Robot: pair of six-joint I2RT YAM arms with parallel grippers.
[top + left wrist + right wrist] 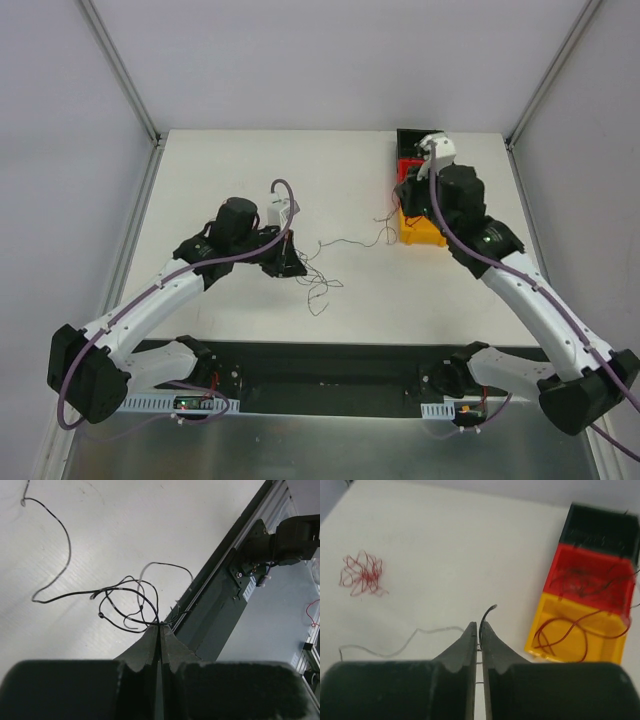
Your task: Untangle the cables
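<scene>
Black cables (pixel 140 607) lie looped on the white worktop (pixel 125 520), pinched by the left tool (pixel 160 626). Right tool (pixel 478 626) is pressed together on one thin strand (pixel 489 611).

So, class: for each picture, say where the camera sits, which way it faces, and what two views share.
Top external: above and behind, looking down on the table; left arm and right arm show.
Left wrist: on its arm, facing black cables past the left claw.
Right wrist: likewise, facing bins past the right claw.
Shared: the bins, in top and right wrist.
</scene>
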